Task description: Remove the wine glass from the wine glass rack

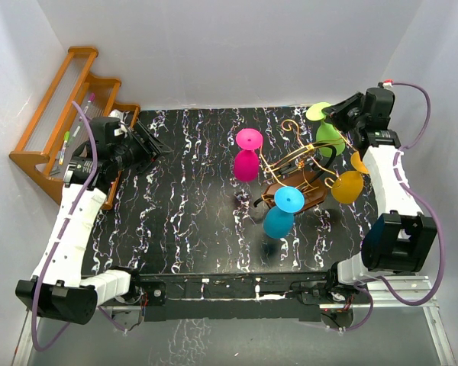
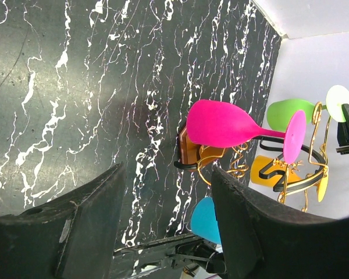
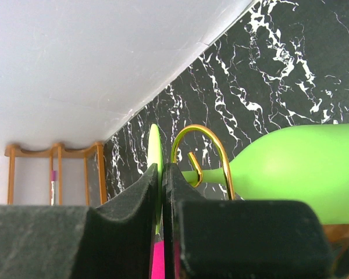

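The wine glass rack [image 1: 294,171] of curly gold wire on a dark wooden base stands right of centre. Pink [image 1: 247,156], blue [image 1: 282,212], orange [image 1: 348,183] and green [image 1: 328,136] wine glasses hang on it upside down. My right gripper [image 1: 334,116] is shut on the flat foot of the green wine glass [image 3: 155,157]; its stem lies in a gold hook [image 3: 203,152] and its bowl [image 3: 296,168] shows to the right. My left gripper [image 1: 149,145] is open and empty at the table's left, its fingers [image 2: 87,226] facing the rack [image 2: 221,160].
An orange-brown wooden stepped shelf [image 1: 65,107] with pens stands at the far left behind my left arm. White walls close the back and sides. The black marble tabletop [image 1: 191,213] lies between my left gripper and the rack.
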